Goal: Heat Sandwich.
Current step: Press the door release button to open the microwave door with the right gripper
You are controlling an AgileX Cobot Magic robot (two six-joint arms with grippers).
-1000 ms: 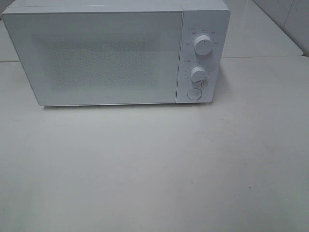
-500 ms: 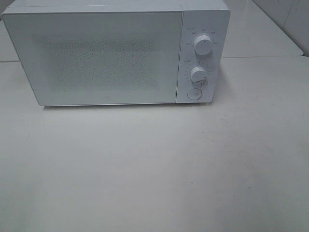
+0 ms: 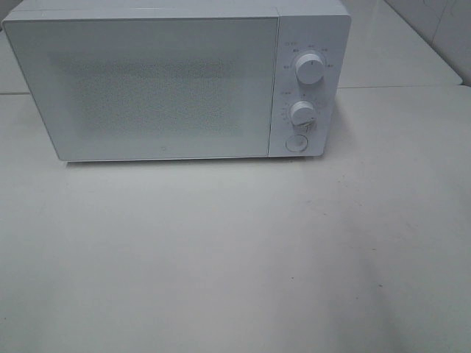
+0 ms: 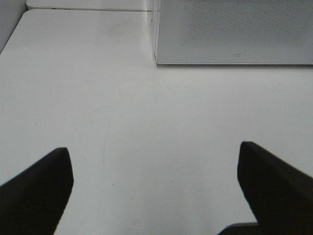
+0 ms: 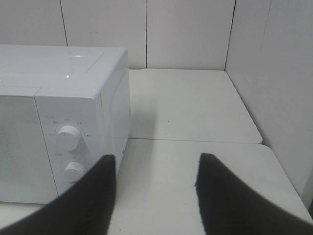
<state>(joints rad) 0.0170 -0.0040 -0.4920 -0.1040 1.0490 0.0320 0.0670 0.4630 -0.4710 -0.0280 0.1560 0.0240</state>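
Observation:
The sandwich is out of view in every frame. A white microwave (image 3: 162, 81) stands at the back of the table with its door (image 3: 147, 88) shut; the frosted door lets nothing inside show. Neither arm appears in the exterior high view. In the left wrist view my left gripper (image 4: 152, 149) hangs over bare table in front of the microwave's (image 4: 234, 29) lower left corner, its fingers wide open and empty. In the right wrist view my right gripper (image 5: 156, 157) is raised near the microwave's (image 5: 63, 122) control side, with a gap and nothing between its fingers.
The microwave's right panel carries two round knobs (image 3: 310, 68) (image 3: 302, 113) and a round button (image 3: 296, 143). The white table (image 3: 235, 257) stretches in front of it. A second table surface (image 5: 190, 103) and wall panels (image 5: 274, 73) lie behind and to the right.

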